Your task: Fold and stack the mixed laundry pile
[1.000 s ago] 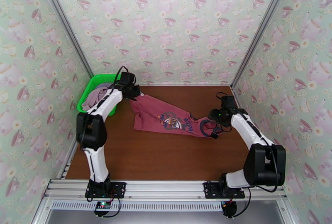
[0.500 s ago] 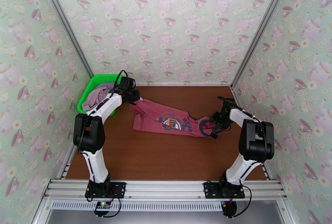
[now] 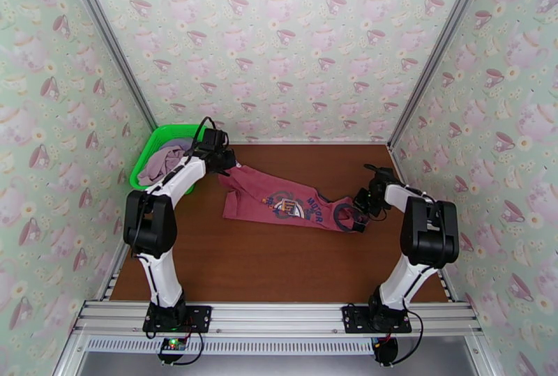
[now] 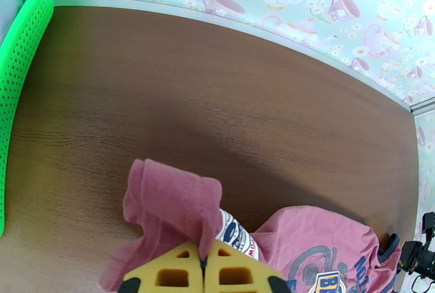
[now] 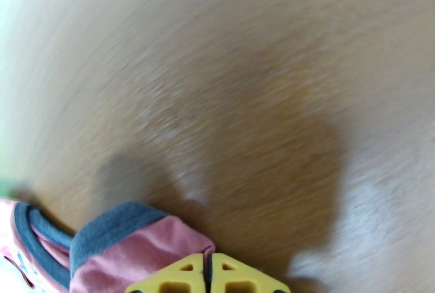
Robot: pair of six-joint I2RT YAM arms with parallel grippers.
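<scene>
Tank top [image 3: 279, 199], dusty red: flat-ish on the bench [image 3: 279, 266], strung diagonally from back-left to mid-right, chest print up. Rest of the laundry, lilac-grey garments [image 3: 162, 160], is heaped in the green mesh basket [image 3: 155, 139] at the back-left corner, just beside the top's left end.

Left claw [image 3: 224, 160]: on the top's back-left corner, next to the basket. Right claw [image 3: 359, 204]: on the dark-trimmed end at the right.

Top view gives layout only; can't read the jaws from it.

Left wrist view: left claw [image 4: 204, 260] is pinched tight, yellow fingers [image 4: 168, 275] together with a raised fold of the tank top [image 4: 174, 201] caught in the seam. A white label strip and the blue print show behind. Basket [image 4: 16, 55] wall at the left edge.

Right wrist view: blurred. Right claw [image 5: 206, 260] has its fingers [image 5: 239, 278] closed flush, no gap. Tank top [image 5: 141, 248] fabric with grey trim bunches right up to the seam from the left, so it reads as nipped. How much cloth is between the pads, can't tell. Bare bench [image 5: 244, 98] beyond.
</scene>
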